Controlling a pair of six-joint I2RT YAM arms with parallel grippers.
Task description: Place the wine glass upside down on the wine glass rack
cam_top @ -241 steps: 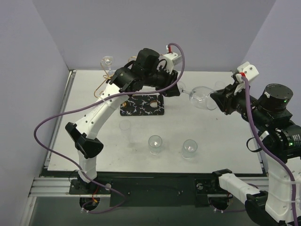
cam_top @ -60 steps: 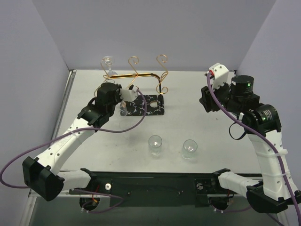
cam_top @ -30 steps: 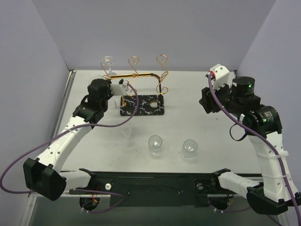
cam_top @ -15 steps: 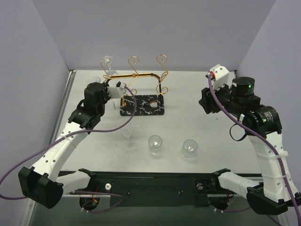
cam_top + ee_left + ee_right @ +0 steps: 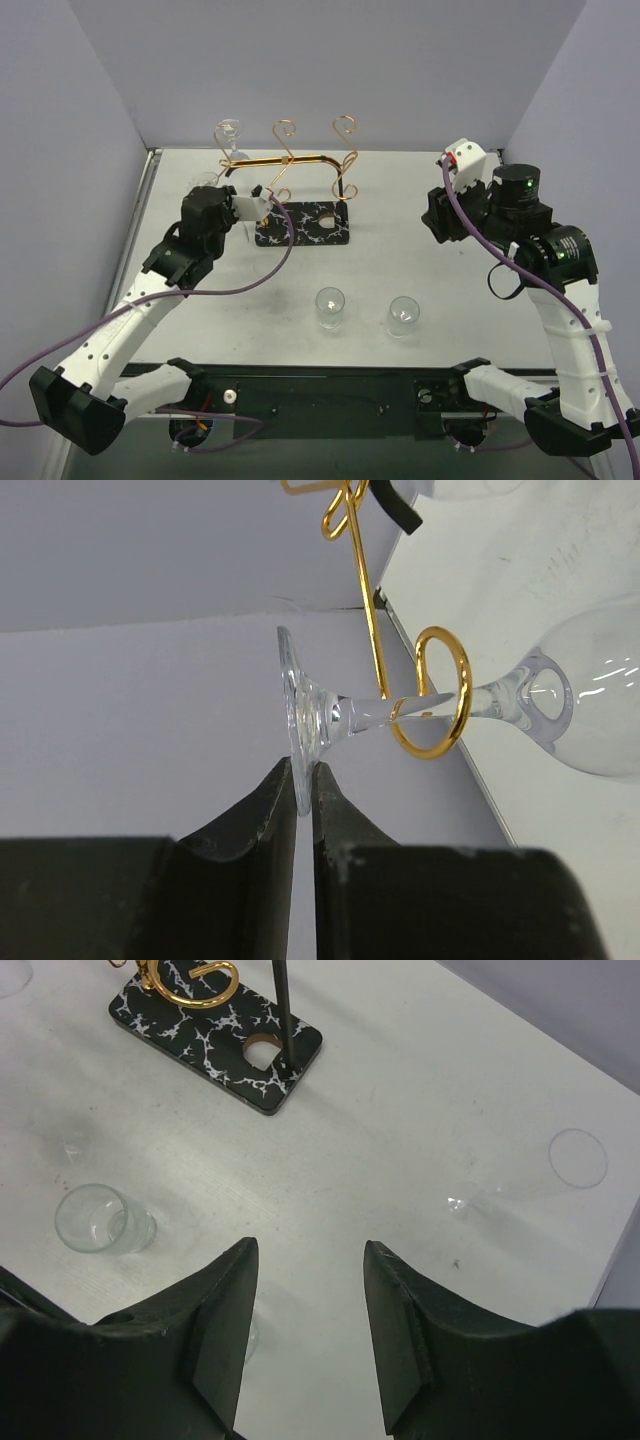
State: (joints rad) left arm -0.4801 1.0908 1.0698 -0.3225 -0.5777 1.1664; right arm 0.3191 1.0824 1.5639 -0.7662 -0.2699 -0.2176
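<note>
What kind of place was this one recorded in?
Probably a lab test cell, not a kitchen: bare lavender walls box in a white table, with two arms bolted to a black base plate.

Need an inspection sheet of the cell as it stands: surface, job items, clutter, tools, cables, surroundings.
Surface: pale tabletop, faint smudges.
Job's things: wine glass stem threaded through a gold loop of the wine glass rack.
Clutter: left tumbler and right tumbler, upright near the front; second stemmed glass at the rack's left end.
Tools: left tool nearly shut, glass foot rim in the slit, looks pinched; right tool open, empty.
Cables: left cable sags over the table; right cable follows its arm.
Surroundings: lilac walls; nothing else seen.
</note>
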